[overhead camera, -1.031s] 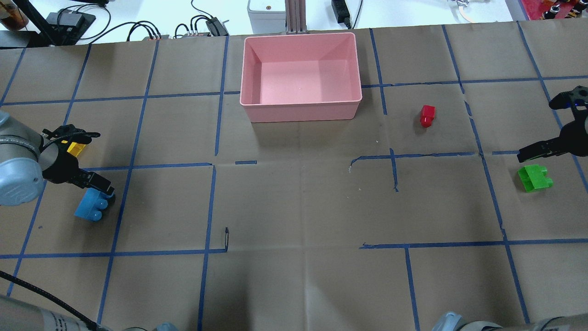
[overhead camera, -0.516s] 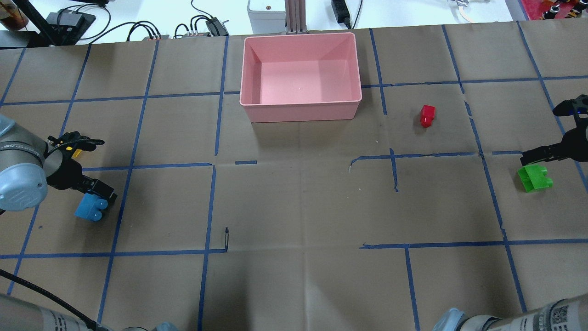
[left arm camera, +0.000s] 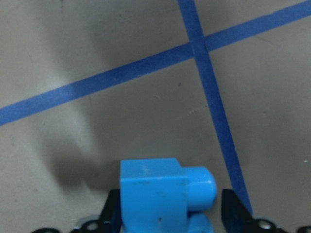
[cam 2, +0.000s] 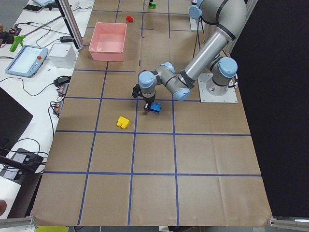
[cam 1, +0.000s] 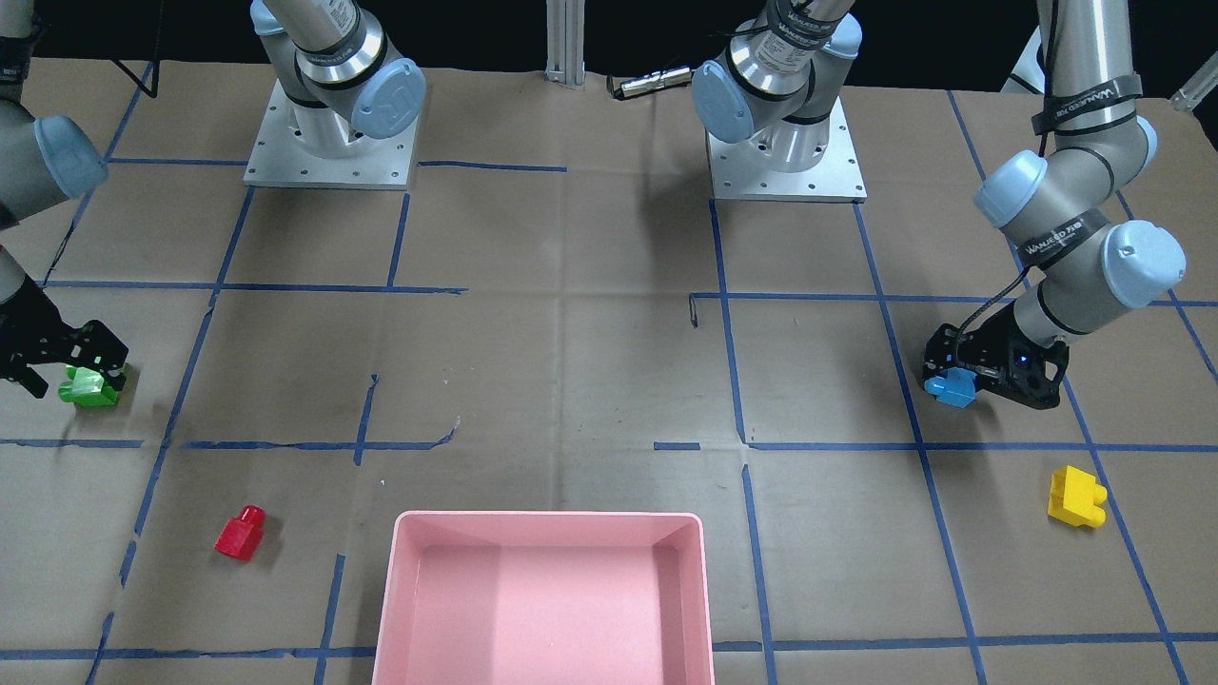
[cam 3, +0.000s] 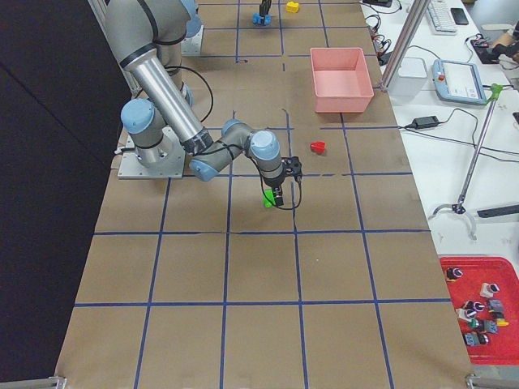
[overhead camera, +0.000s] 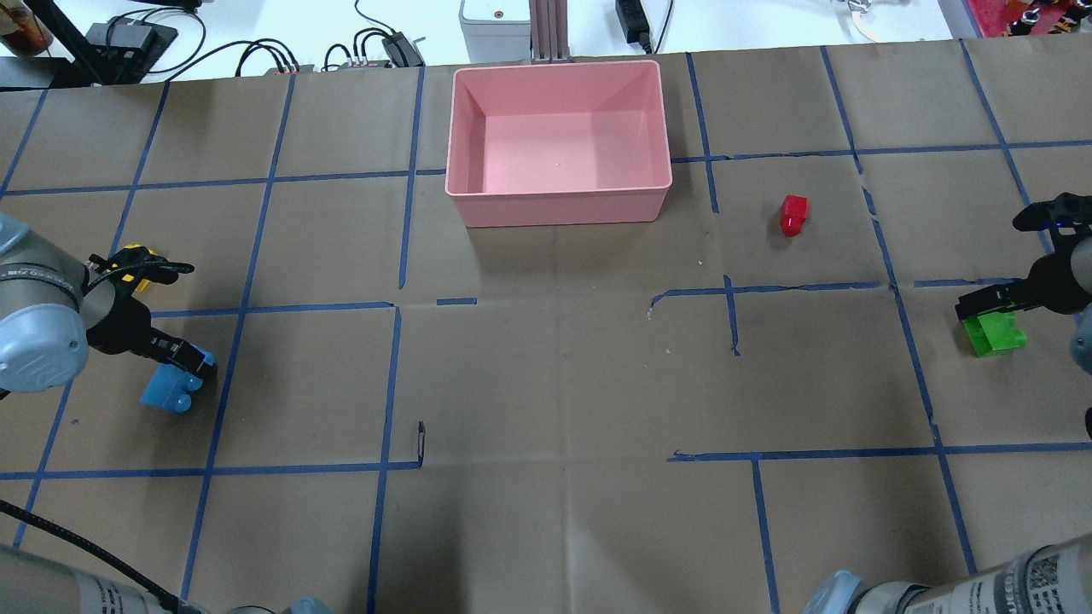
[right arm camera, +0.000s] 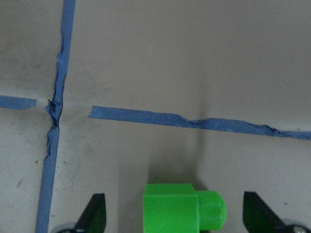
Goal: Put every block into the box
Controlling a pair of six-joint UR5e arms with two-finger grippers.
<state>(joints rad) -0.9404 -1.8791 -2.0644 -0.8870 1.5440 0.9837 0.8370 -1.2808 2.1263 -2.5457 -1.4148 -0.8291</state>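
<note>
The light-blue block [overhead camera: 166, 392] lies at the table's left, and my left gripper [overhead camera: 186, 365] is down on it. In the left wrist view the fingers [left arm camera: 112, 213] are still open around the block [left arm camera: 155, 194]. The green block [overhead camera: 994, 334] lies at the right. My right gripper [overhead camera: 994, 315] is low over it and open, with the block [right arm camera: 182, 208] between its spread fingers [right arm camera: 95, 213]. The yellow block [cam 1: 1075, 497] and the red block [overhead camera: 793, 215] lie loose on the table. The pink box [overhead camera: 559, 206] stands empty at the far middle.
Brown paper with a blue tape grid covers the table. Cables, a power unit and a metal post [overhead camera: 550, 30] sit behind the box. The arm bases [cam 1: 328, 143] are bolted at the robot's side. The yellow block is partly hidden by the left wrist in the overhead view.
Both grippers have come down onto their blocks. The right gripper moved toward the green block and now straddles it. The left gripper has settled around the blue block.
</note>
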